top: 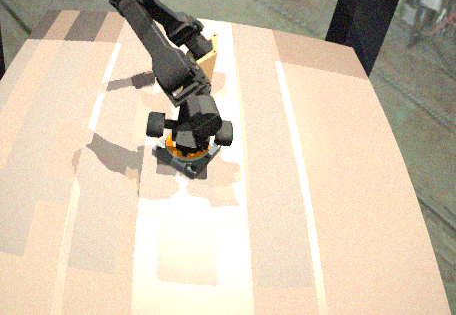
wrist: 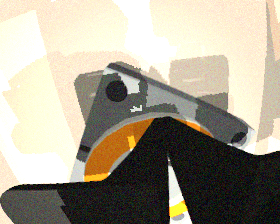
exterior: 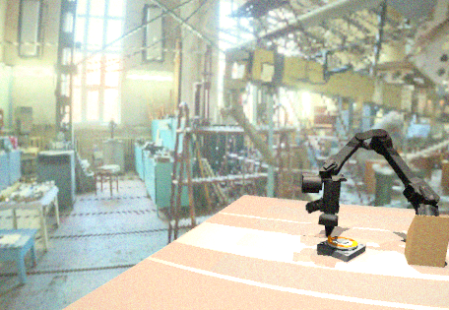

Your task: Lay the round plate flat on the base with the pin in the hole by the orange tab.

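The round plate, an orange ring with a pale centre [top: 173, 148] [exterior: 353, 244] [wrist: 107, 151], lies on the dark grey square base [top: 204, 163] [exterior: 342, 255] [wrist: 98, 117]. The base has round holes in its corners. My gripper [exterior: 329, 235] [wrist: 162, 124] is shut with nothing between its fingers. It points down at the plate, its fingertips at or just above the plate's rim; whether they touch it I cannot tell. In the top view the wrist hides much of the plate. The pin and the hole are hidden, the orange tab cannot be made out, and the plate's tilt cannot be told.
A tan box [top: 208, 67] [exterior: 424, 241] stands beside the arm's base. A dark upright pillar [top: 367, 18] rises beyond the table's far edge. Bright patches and shadows fall across the table top [top: 360, 198] [exterior: 197, 279].
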Robot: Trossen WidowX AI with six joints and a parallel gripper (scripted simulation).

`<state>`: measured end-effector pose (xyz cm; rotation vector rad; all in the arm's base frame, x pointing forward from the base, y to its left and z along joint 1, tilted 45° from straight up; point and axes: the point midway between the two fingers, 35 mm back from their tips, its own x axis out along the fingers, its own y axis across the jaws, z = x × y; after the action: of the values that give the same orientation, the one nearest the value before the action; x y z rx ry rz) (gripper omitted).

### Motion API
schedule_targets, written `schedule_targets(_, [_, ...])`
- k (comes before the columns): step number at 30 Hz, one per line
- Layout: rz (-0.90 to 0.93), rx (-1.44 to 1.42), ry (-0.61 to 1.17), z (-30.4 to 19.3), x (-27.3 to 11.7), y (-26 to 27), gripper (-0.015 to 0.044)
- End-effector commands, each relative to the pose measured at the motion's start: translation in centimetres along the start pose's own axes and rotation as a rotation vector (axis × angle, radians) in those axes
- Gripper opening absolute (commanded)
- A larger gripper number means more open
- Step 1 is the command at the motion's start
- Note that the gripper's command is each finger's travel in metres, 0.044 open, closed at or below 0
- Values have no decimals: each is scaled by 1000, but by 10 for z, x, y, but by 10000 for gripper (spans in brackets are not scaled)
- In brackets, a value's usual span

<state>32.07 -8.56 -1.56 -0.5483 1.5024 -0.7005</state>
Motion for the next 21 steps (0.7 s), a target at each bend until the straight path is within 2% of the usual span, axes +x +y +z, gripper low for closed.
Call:
schedule_targets(1, [6,-1,5,0,1,7,0])
schedule_targets(21, [7,-1,5,-7,-1,32,0])
